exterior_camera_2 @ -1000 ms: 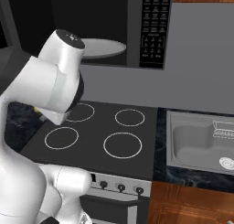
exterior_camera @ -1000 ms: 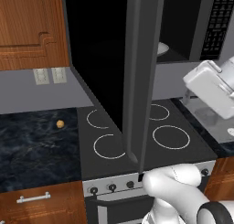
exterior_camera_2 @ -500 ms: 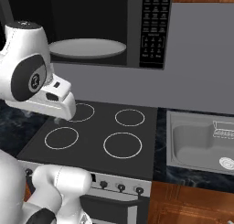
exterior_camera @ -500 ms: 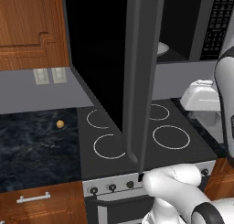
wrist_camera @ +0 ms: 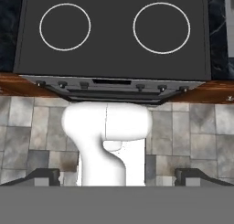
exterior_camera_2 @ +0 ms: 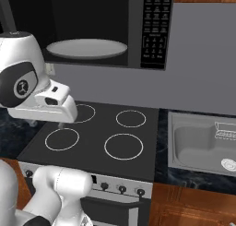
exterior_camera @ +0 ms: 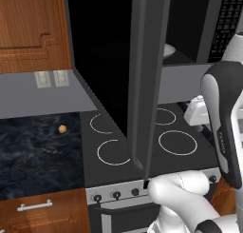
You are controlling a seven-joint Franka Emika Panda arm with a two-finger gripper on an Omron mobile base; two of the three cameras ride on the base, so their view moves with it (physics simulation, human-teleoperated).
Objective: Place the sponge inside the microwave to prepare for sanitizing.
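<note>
One dark two-finger gripper (wrist_camera: pixel 119 176), jaws wide and empty, over black flat cooktop (exterior_camera_2: pixel 99 128); unseen sponge likely light, soft, squashable: pinch across narrow sides.

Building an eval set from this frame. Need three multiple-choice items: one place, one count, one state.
1. Where does the small tan ball lie?
A. on the dark counter left of the stove
B. in the sink
C. on the microwave plate

2. How many ring burners are marked on the stove top?
A. two
B. four
C. six

3. What is the state of the microwave door?
A. shut
B. swung open
C. missing

Answers:
1 A, the left base view shows it on the counter beside the stove.
2 B, four white rings show in the right base view.
3 B, the door stands out over the stove and the white plate inside is exposed.
</note>
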